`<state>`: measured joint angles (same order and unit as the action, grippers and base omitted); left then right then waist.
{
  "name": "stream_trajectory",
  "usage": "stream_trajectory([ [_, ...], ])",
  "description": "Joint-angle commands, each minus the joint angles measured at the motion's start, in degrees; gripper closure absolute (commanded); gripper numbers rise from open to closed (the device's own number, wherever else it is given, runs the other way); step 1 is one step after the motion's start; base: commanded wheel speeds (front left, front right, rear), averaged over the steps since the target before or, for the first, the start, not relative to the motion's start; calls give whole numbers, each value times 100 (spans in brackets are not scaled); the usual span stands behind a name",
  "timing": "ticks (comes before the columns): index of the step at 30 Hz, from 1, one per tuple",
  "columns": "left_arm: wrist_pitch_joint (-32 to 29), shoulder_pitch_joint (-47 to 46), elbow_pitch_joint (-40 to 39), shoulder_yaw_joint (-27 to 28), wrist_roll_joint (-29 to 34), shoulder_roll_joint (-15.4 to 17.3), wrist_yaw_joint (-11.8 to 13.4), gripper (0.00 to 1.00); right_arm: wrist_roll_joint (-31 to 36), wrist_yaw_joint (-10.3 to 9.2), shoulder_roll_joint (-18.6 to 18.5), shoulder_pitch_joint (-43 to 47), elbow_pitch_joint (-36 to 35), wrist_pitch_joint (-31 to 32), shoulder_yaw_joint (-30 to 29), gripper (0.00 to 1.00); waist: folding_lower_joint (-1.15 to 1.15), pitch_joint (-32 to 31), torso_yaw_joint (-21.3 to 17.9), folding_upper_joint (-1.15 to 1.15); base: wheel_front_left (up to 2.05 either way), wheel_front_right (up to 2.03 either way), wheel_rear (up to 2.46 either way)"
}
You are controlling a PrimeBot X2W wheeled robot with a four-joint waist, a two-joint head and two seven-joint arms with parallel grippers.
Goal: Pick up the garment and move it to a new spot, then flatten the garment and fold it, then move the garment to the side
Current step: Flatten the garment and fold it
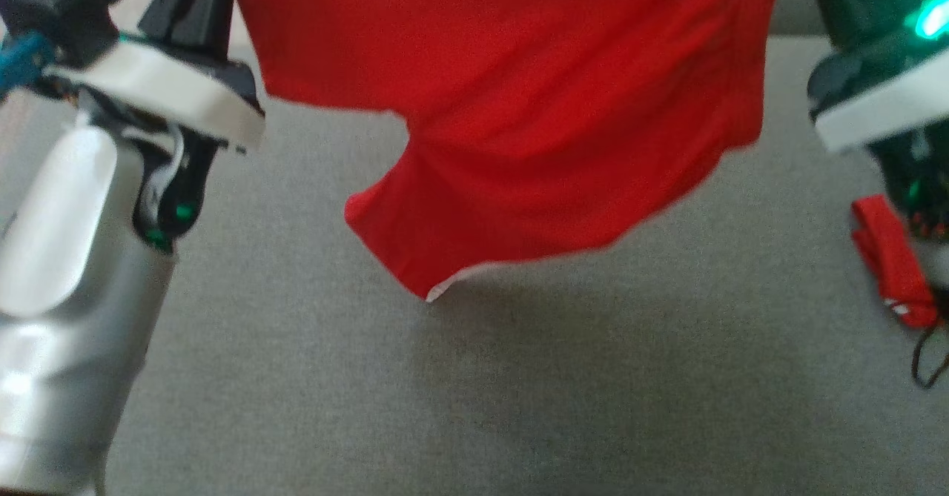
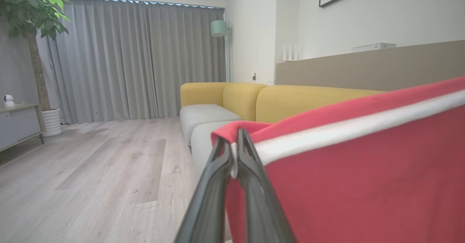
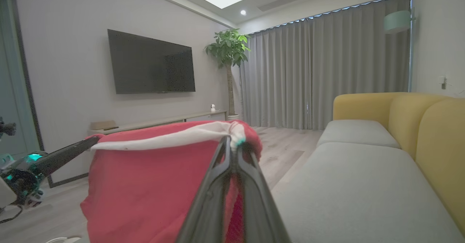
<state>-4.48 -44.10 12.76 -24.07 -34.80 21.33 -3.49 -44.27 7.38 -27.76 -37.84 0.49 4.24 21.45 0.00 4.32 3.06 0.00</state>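
Garment (image 1: 519, 110) hangs clenched by left pincer (image 2: 235, 141) and right pincer (image 3: 234, 146); lower evenly, taut, hem landing toward 6 o'clock.

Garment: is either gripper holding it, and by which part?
Both. The left gripper and right gripper are each shut on the white-trimmed edge of the red garment, one at each end; it hangs between them.
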Motion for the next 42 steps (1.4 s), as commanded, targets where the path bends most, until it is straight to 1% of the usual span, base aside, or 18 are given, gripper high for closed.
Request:
stream_trajectory([
  [1, 11, -573, 53, 261, 5, 123, 46, 100, 92, 11, -57, -488, 124, -17, 50, 100, 0, 562, -13, 0, 0, 0, 0],
  [3, 144, -888, 357, 248, 122, 26, 99, 100, 257, 11, -35, -931, 523, -112, 163, 100, 0, 847, 1, 0, 0, 0, 0],
  [5, 409, -1263, 688, 267, 289, -63, 180, 100, 478, 11, -18, -1430, 895, -284, 338, 100, 0, 1094, 16, 0, 0, 0, 0],
  [7, 849, -1670, 970, 345, 454, -152, 276, 100, 760, 11, 11, -1981, 1264, -620, 433, 100, 0, 1296, 38, 0, 0, 0, 0],
  [10, 1532, -2110, 1283, 553, 476, -358, 377, 100, 1061, 11, 130, -2612, 1822, -1181, 427, 100, 0, 1469, 82, 0, 0, 0, 0],
  [12, 1780, -2240, 1389, 622, 531, -448, 390, 100, 1213, 11, 171, -2849, 2120, -1504, 436, 100, 0, 1509, 125, 0, 0, 0, 0],
  [15, 1905, -2016, 1560, 644, 584, -558, 337, 100, 1216, 11, 214, -2775, 2504, -1699, 585, 100, 0, 1461, 170, 0, 0, 0, 0],
  [19, 1941, -1090, 1838, 716, 450, -833, 229, 100, 1049, 11, 125, -2073, 2749, -1811, 1177, 100, 0, 1307, 242, 0, 0, 0, 0],
  [20, 1941, -1090, 1838, 716, 450, -833, 229, 100, 1049, 11, 125, -2073, 2749, -1811, 1177, 100, 0, 1307, 242, 0, 0, 0, 0],
  [24, 1945, 288, 1848, 1068, 364, -1227, 169, 100, 600, 11, 104, -1035, 2859, -1888, 1512, 100, 0, 1133, 272, 0, 0, 0, 0],
  [29, 1946, 1989, 1917, 1460, 515, -1632, -40, 100, 73, 11, 142, 260, 2835, -1917, 1841, 100, 0, 816, 265, 0, 0, 0, 0],
  [30, 1946, 2503, 1874, 1608, 567, -1736, -110, 100, -78, 11, 165, 704, 2717, -1920, 1834, 100, 0, 675, 267, 0, 0, 0, 0],
  [33, 1947, 3110, 1824, 1758, 659, -1810, -200, 100, -184, 11, 184, 1346, 2473, -1921, 1808, 100, 0, 430, 279, 0, 0, 0, 0],
  [37, 1947, 3761, 1616, 2008, 753, -1839, -264, 100, -94, 11, 189, 2118, 2141, -1922, 1748, 100, 0, 123, 287, 0, 0, 0, 0],
  [42, 1947, 4530, 1408, 2038, 686, -1843, -310, 100, -95, 11, 128, 3010, 1739, -1922, 1889, 100, 0, -224, 306, 0, 0, 0, 0],
])
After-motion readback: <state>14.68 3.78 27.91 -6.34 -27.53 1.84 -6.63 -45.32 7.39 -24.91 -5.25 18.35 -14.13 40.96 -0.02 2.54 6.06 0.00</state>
